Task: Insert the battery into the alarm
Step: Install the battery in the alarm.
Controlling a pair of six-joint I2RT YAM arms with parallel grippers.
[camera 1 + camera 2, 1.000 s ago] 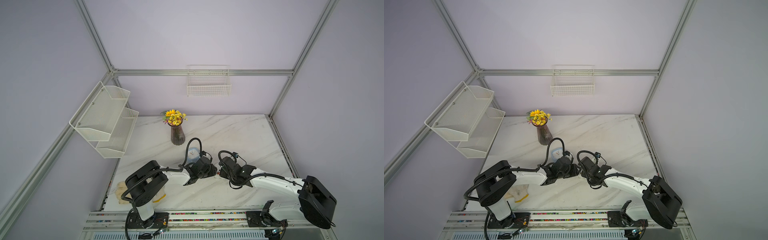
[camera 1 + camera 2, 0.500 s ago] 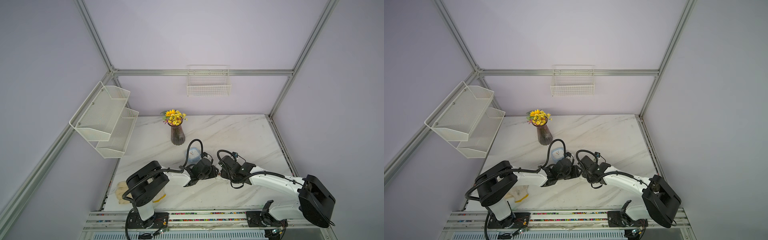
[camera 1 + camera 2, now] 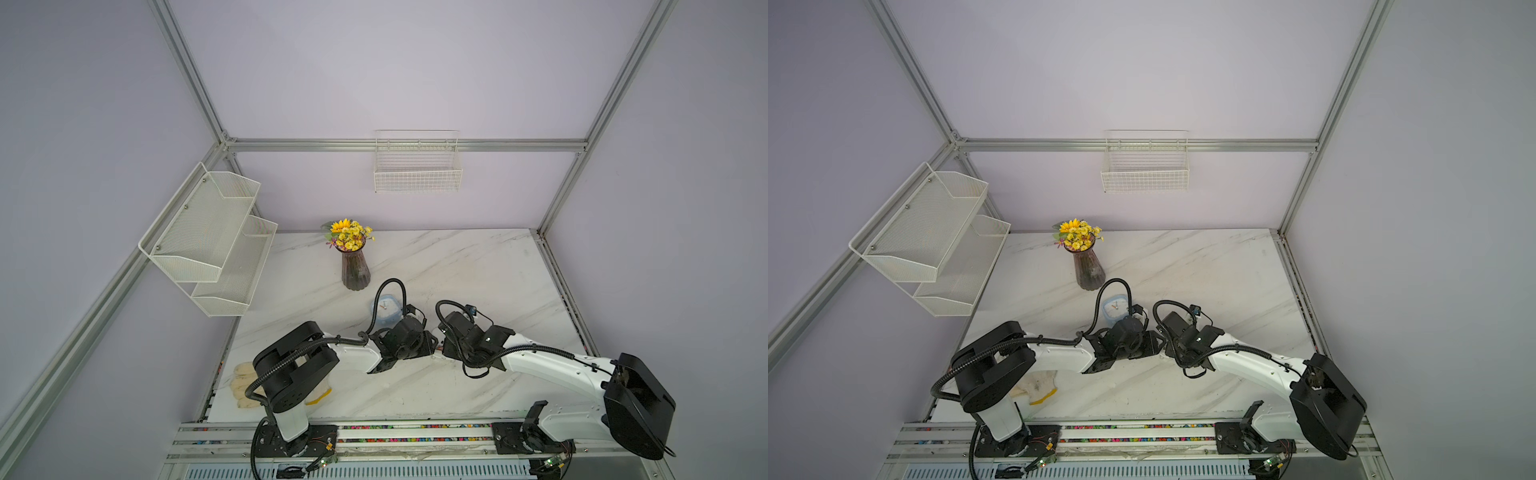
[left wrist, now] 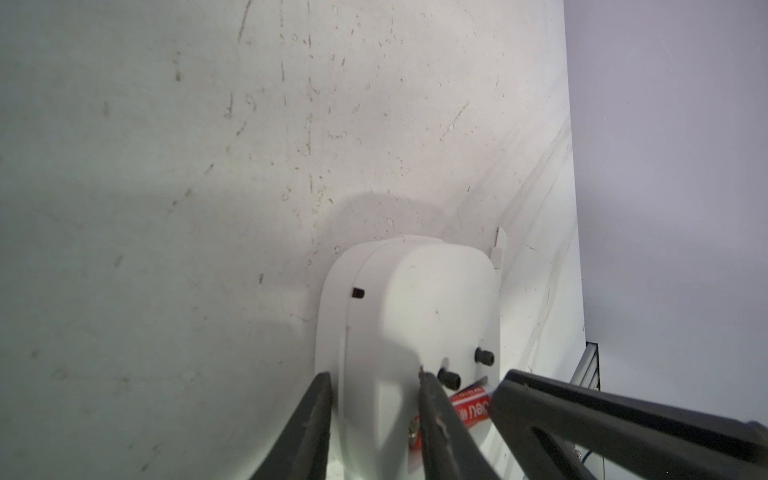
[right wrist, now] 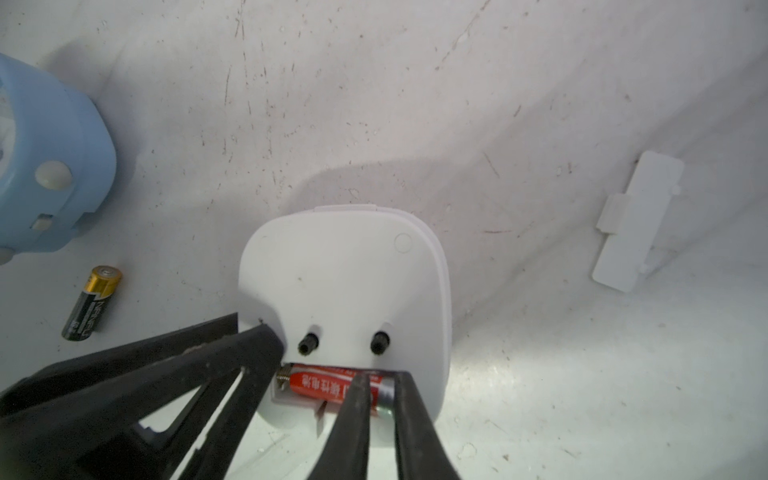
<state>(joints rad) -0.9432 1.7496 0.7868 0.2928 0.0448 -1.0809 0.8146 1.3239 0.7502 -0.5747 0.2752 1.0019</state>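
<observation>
Red battery (image 5: 320, 384) in alarm (image 5: 340, 282), one end behind right pincer (image 5: 381, 378).

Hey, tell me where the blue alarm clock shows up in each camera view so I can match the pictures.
Top view: blue alarm clock, nearer the robot than the flower vase.
Top view: same spot, its face showing.
Left wrist: not in it.
Right wrist: at the picture's edge, near the black-and-gold battery.
Shared landmark: white alarm clock, in both wrist views.
</observation>
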